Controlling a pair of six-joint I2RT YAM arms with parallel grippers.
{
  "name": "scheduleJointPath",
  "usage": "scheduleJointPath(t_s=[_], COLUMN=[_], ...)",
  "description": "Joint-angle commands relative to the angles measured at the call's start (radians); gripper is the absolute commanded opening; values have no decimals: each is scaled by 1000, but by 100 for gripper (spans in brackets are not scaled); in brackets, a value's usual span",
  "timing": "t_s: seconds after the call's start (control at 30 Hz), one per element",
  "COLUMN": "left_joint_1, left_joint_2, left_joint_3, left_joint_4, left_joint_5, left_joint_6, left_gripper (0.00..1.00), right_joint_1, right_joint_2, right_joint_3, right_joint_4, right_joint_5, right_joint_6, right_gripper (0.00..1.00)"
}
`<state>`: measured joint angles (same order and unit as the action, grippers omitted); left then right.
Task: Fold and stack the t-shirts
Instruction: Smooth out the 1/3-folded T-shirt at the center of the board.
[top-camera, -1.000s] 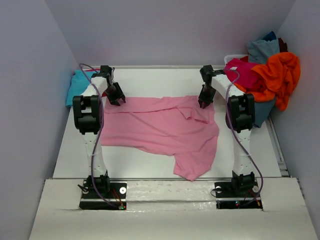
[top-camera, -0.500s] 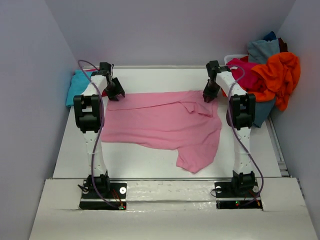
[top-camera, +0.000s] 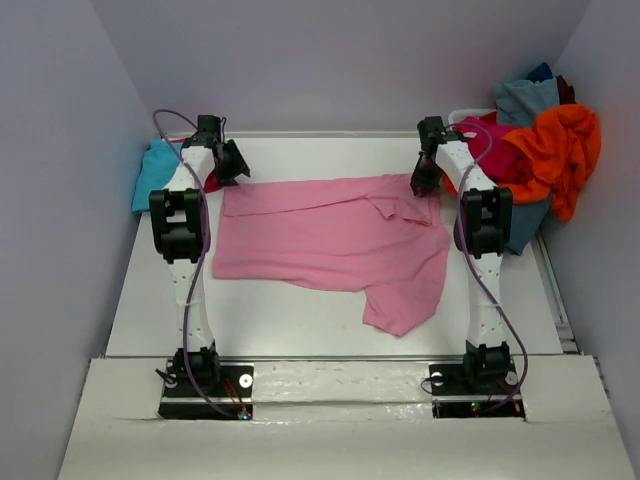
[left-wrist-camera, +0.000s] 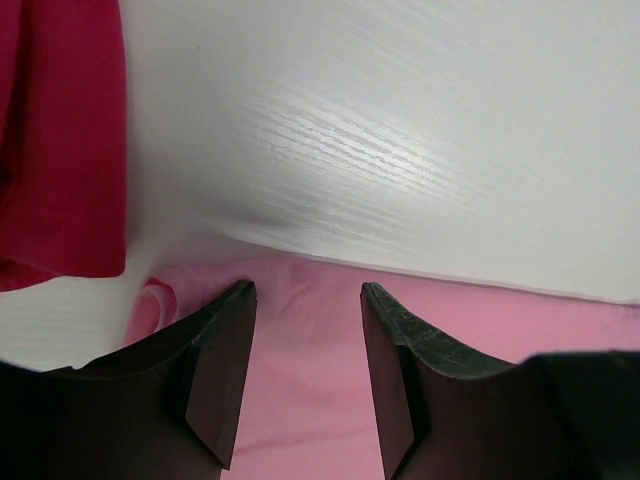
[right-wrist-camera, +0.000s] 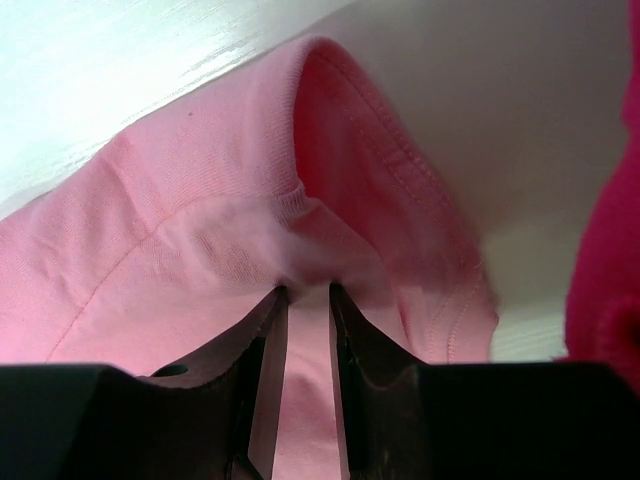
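The light pink t-shirt (top-camera: 330, 235) lies spread across the table (top-camera: 300, 320), with one sleeve trailing to the near right. My right gripper (top-camera: 424, 182) is at the shirt's far right corner. In the right wrist view it (right-wrist-camera: 308, 290) is slightly open over the pink cloth (right-wrist-camera: 200, 230). My left gripper (top-camera: 228, 160) hovers at the far left corner. In the left wrist view it (left-wrist-camera: 305, 290) is open, with the pink cloth (left-wrist-camera: 300, 360) lying loose below the jaws.
A turquoise t-shirt (top-camera: 152, 172) sits at the far left by the wall, with magenta cloth (left-wrist-camera: 60, 140) beside it. At the far right, magenta (top-camera: 485, 145), orange (top-camera: 555, 150) and grey-blue (top-camera: 525, 100) t-shirts are heaped on a white bin (top-camera: 468, 115).
Both grippers have moved toward the far edge, and the pink shirt has slid back with them and stretched flatter. The left gripper still sits over the shirt's corner.
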<state>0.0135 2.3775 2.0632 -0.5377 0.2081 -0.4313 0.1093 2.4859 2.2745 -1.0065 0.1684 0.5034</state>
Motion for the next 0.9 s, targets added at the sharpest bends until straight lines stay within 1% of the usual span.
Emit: scheduleJointPath(t_s=[0.0, 0.2, 0.33, 0.47, 0.63, 0.67, 0.73, 0.87], left_joint_1=[-18, -29, -38, -47, -47, -47, -47, -47], left_joint_2=[-99, -136, -147, -141, -133, -133, -130, -124], left_joint_3=[-23, -74, -103, -107, -95, -97, -98, -107], left_joint_4=[39, 31, 22, 1, -27, -27, -28, -31], left_joint_5=[-4, -24, -39, -50, -65, -65, -65, -64], left_joint_6=[8, 23, 37, 42, 40, 42, 42, 42], left_gripper=[58, 58, 58, 57, 58, 57, 58, 58], right_joint_1=[-17, -17, -17, -8, 30, 53, 67, 98], right_joint_2=[-71, -137, -231, -281, -321, -328, -332, -323], right_joint_3=[42, 30, -29, -67, -180, -202, -260, -319], right_joint_4=[25, -21, -12, -33, -30, -24, -1, 25], right_joint_5=[2, -43, -72, -118, -158, -161, -191, -214], right_joint_6=[-22, -29, -40, -45, -51, -52, -54, -55], right_gripper=[30, 31, 31, 31, 31, 31, 31, 31])
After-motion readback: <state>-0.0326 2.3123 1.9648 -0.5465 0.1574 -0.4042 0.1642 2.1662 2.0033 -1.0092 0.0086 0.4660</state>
